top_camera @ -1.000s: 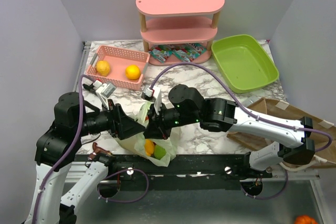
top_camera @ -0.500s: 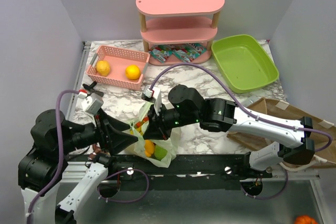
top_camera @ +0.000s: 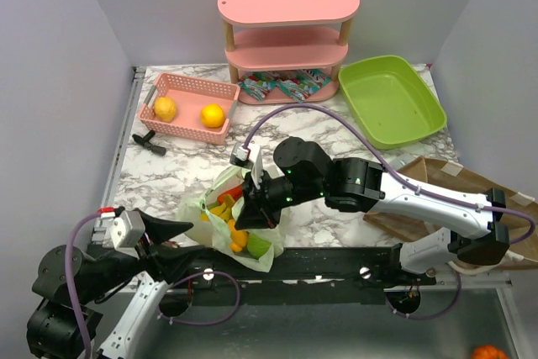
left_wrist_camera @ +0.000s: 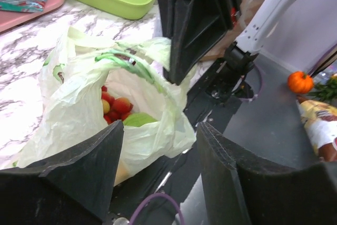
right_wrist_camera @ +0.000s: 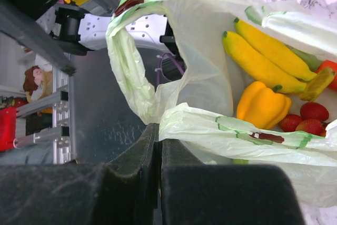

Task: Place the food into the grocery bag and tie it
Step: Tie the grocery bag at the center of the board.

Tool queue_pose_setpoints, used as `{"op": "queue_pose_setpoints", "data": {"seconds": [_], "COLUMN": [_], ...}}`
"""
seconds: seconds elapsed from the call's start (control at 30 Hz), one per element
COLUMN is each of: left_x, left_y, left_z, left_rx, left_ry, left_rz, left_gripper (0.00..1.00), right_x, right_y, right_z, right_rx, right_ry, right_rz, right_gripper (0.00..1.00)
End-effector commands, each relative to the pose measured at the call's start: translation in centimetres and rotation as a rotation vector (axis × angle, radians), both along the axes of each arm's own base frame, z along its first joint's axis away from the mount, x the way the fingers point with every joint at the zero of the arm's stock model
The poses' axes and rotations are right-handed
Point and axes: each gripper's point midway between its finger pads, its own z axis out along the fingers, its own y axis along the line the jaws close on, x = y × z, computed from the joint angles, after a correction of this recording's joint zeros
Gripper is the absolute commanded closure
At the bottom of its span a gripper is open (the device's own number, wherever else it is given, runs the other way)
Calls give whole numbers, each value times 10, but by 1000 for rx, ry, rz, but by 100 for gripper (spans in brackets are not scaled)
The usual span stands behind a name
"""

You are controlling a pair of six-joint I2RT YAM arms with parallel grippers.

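Note:
The grocery bag (top_camera: 220, 226) sits at the table's near edge, its mouth open. In the right wrist view it (right_wrist_camera: 200, 67) holds yellow bananas (right_wrist_camera: 266, 56), an orange bell pepper (right_wrist_camera: 260, 104) and small red fruits (right_wrist_camera: 305, 122). The left wrist view shows the bag (left_wrist_camera: 79, 98) with red fruits (left_wrist_camera: 118, 104) and a green leafy head (left_wrist_camera: 139, 119). My right gripper (top_camera: 256, 208) is shut, its tips (right_wrist_camera: 159, 133) pinching the bag's rim. My left gripper (top_camera: 181, 237) is open and empty, off the bag's near-left side (left_wrist_camera: 160, 151). Snack packets (top_camera: 282, 86) lie on the shelf's bottom board.
A pink shelf (top_camera: 286, 23) stands at the back, with a pink basket (top_camera: 172, 86) holding two yellow-orange fruits to its left. A green tub (top_camera: 391, 98) is at the back right. A brown paper bag (top_camera: 462, 182) lies at the right. A black tool (top_camera: 151, 142) lies near the left edge.
My left arm has drawn back to the near left, away from the bag. The bag's mouth now gapes wider and shows more food. My right gripper has stayed at the bag.

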Motion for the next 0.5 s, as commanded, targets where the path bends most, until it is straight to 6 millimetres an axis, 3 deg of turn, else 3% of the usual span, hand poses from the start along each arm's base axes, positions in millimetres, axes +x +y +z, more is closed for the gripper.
{"op": "queue_pose_setpoints", "data": {"seconds": [0.0,0.17,0.33,0.47], "left_x": [15,25,26,32], "left_y": [5,2,0,-4], "left_z": [-25,-35,-28,-26], "left_rx": [90,106,100,113], "left_ry": [-40,-128,-290,-315], "left_rz": [34,18,3,-14], "left_gripper": [44,48,49,49], "right_x": [-14,-20,-23,-17], "right_y": [-6,-5,-6,-7], "right_z": [2,6,16,20], "right_rx": [0,10,43,68], "right_ry": [25,46,64,85], "right_rz": [84,131,186,204], "right_gripper": [98,98,98,98]}}
